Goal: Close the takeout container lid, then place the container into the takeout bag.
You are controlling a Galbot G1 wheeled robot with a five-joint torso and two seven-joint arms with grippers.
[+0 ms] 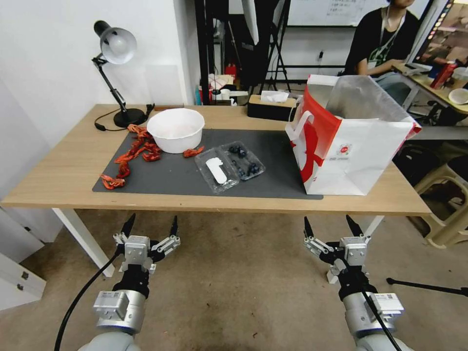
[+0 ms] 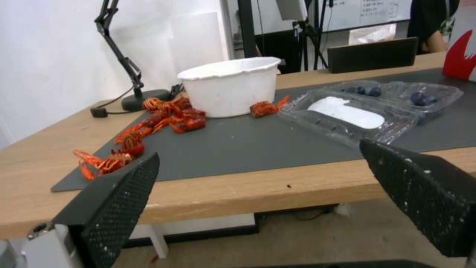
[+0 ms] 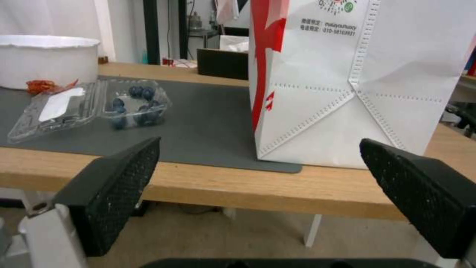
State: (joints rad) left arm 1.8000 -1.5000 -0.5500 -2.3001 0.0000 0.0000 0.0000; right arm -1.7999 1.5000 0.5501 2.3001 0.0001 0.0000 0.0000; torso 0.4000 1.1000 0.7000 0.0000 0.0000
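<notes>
Clear takeout container open, takeout bag right

- Tabletop: light wood, white legs.
- Grey mat lies across its middle.
- Lamp stands at the far left.
- Black tissue box at the far edge.
- Bag straddles mat edge and wood.

takeout container on mat, takeout bag right
</notes>
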